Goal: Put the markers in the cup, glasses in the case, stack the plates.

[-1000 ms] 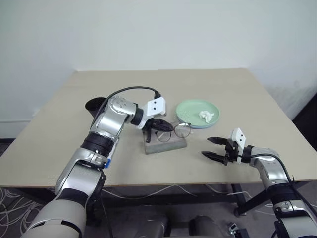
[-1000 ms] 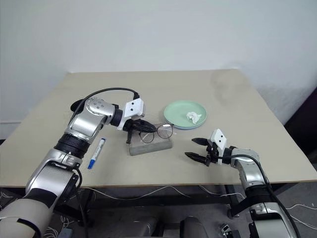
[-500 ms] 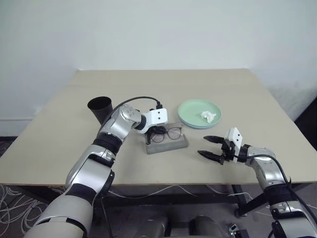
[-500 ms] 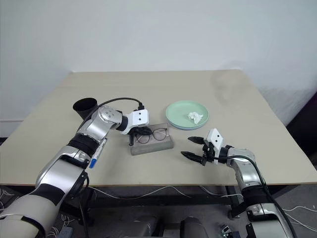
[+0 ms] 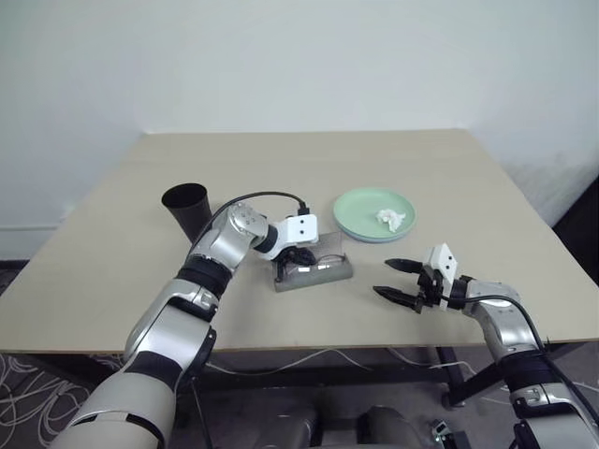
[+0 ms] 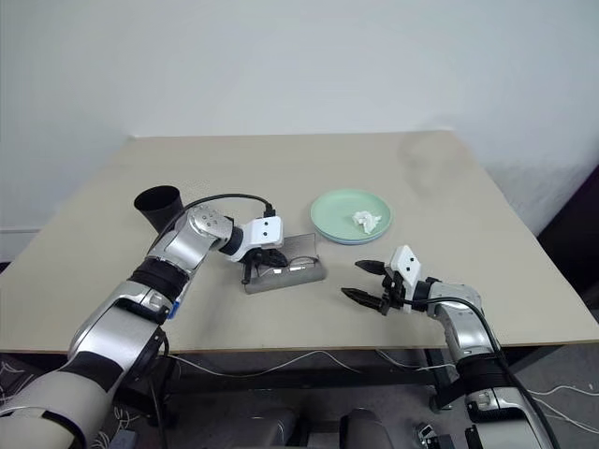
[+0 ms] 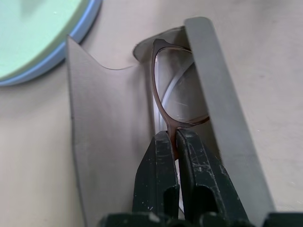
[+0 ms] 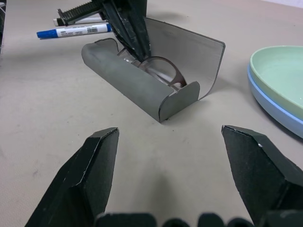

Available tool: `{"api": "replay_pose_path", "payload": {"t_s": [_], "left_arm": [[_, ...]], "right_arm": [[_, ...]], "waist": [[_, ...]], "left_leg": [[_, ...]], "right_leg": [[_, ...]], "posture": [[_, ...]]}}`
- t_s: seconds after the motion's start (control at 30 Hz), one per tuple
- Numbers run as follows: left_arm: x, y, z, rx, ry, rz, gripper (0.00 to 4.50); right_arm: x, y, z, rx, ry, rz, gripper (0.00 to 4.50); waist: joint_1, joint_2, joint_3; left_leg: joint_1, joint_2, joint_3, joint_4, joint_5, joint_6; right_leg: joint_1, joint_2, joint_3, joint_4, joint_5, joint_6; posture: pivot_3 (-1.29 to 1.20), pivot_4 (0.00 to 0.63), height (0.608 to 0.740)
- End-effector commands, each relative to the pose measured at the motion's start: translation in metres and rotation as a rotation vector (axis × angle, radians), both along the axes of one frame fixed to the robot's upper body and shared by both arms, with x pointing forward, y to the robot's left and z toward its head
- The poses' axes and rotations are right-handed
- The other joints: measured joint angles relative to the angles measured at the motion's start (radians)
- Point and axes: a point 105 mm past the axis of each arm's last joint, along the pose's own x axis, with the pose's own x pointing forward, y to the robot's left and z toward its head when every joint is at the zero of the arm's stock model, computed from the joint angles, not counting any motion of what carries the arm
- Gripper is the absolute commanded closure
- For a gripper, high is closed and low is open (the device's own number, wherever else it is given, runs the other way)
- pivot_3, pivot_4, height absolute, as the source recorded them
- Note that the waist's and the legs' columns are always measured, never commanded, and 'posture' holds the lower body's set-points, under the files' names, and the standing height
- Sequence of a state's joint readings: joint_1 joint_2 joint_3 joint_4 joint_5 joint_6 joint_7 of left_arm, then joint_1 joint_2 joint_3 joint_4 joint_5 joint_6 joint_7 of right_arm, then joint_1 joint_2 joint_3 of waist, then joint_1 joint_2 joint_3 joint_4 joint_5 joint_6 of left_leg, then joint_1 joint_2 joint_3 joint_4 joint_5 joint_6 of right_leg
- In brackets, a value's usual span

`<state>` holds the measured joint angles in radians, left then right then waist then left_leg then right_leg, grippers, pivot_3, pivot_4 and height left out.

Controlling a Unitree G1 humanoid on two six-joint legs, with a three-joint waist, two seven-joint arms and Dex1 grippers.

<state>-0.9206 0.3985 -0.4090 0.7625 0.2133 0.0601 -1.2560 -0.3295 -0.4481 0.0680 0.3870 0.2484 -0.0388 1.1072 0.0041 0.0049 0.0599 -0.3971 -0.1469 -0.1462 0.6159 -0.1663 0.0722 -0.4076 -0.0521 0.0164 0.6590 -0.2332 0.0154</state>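
On the bench [image 5: 449,178], matte beige laminate, three jobs sit at different stages. Plates [image 5: 376,213]: look stacked already, smooth mint green one nested on the light blue one, blue rim peeking out underneath; a small crumpled white scrap [image 5: 391,219] lies in the top plate. Both shallow, round, plastic-looking.

Case [image 8: 142,85]: grey, felt-like, long trough with rounded ends and a thin lid flap standing open behind it, sits mid-bench just beside the plates. Glasses [image 7: 171,92] are down inside the trough, thin dark wire rim, clear round lens. Left hand [image 7: 175,156] is clenched on the rim, fingers pinched together with the frame between them, so I'd call this step nearly done: release and close the flap remain.

Cup [image 5: 187,208]: matte black, tapered, no handle, upright at the robot's left, well apart from the case. Can't see into it.

Markers: slim white barrels; the blue-capped one [image 8: 73,31] and a second with a dark end [image 8: 78,21] lie side by side on the bench beyond the case, so neither is in the cup. That job looks untouched.

Right hand [image 5: 404,282] hovers released, black fingers spread wide, empty, near the case.
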Motion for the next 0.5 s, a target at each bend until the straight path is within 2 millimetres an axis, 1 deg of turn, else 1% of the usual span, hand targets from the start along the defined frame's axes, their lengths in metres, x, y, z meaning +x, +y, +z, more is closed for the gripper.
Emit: {"api": "replay_pose_path", "payload": {"t_s": [0.03,0.1,0.23,0.33,0.5], "left_arm": [[-0.001,0.000,0.009,-0.030,-0.003,-0.002,4.03],[-0.001,0.000,0.010,-0.031,-0.011,0.001,3.58],[0.004,-0.001,0.013,-0.037,-0.047,0.020,2.30],[0.013,-0.005,0.024,-0.080,-0.094,0.049,2.30],[0.037,-0.008,0.047,-0.161,-0.227,0.151,2.30]], "right_arm": [[0.005,0.005,0.011,0.010,-0.049,0.011,0.73],[0.006,0.006,0.011,0.010,-0.049,0.012,0.73],[0.006,0.006,0.011,0.010,-0.049,0.014,0.73],[0.006,0.006,0.011,0.010,-0.049,0.015,0.73],[0.006,0.007,0.011,0.008,-0.053,0.016,0.73]], "waist": [[0.001,0.000,0.000],[0.001,0.000,0.000],[0.001,0.000,0.000],[0.002,0.000,0.000],[0.002,0.000,0.000]], "left_leg": [[0.000,0.000,0.000,0.000,0.000,0.000],[0.000,0.000,0.000,0.000,0.000,0.000],[0.000,0.000,0.000,0.001,0.000,0.000],[0.000,0.000,0.000,0.001,0.000,0.000],[0.000,0.000,-0.001,0.002,0.000,0.000]], "right_leg": [[0.000,0.000,0.000,0.000,0.000,0.000],[0.000,0.000,0.000,0.000,0.000,0.000],[0.000,0.000,0.000,0.000,0.000,0.000],[0.000,0.000,0.000,0.000,0.000,0.000],[-0.001,0.000,-0.001,0.000,0.000,0.000]], "posture": [[0.00,0.000,0.738],[0.00,0.000,0.738],[0.00,0.000,0.738],[0.00,0.000,0.738],[0.00,0.000,0.738]]}}
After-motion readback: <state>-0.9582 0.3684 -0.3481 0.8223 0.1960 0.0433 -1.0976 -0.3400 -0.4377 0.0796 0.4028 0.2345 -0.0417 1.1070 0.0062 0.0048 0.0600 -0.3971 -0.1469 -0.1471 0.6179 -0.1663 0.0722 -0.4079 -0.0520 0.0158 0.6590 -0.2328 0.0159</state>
